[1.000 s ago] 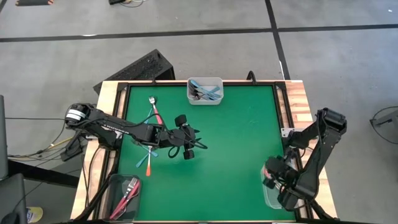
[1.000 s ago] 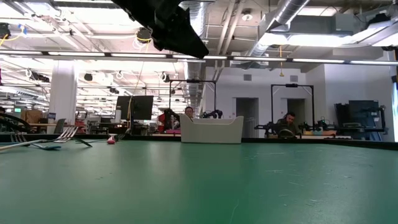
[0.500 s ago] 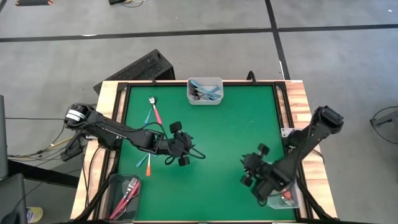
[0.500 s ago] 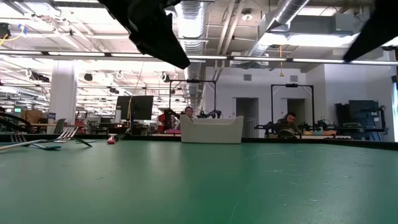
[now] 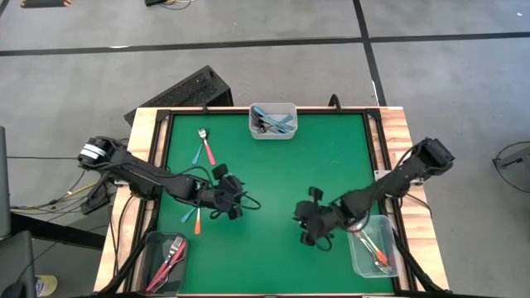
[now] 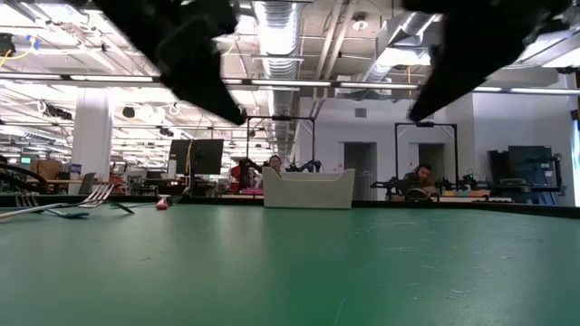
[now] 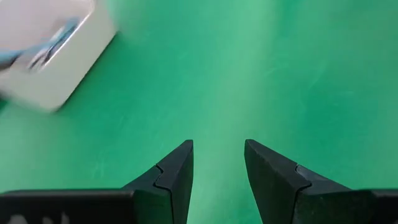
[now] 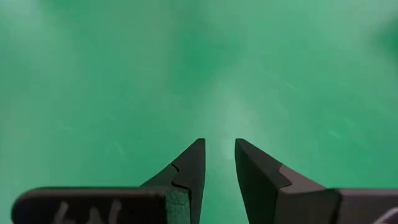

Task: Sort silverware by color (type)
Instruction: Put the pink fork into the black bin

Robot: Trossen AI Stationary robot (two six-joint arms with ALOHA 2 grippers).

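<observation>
The right gripper (image 5: 308,227) has swung from its orange-fork container (image 5: 379,257) to mid-table, fingers parted and empty, like the left gripper (image 5: 233,197).

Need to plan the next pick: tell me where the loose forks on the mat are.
In the high view, two crossed forks lie near the mat's far-left corner, and three more lie nearer, beside and under the left arm and above the front-left container.

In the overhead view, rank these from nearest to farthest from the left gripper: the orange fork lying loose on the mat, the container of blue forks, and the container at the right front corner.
1. The orange fork, just beside the left gripper on its left.
2. The container of blue forks, at the far edge, middle.
3. The right front container, across the mat, past the right gripper.
</observation>
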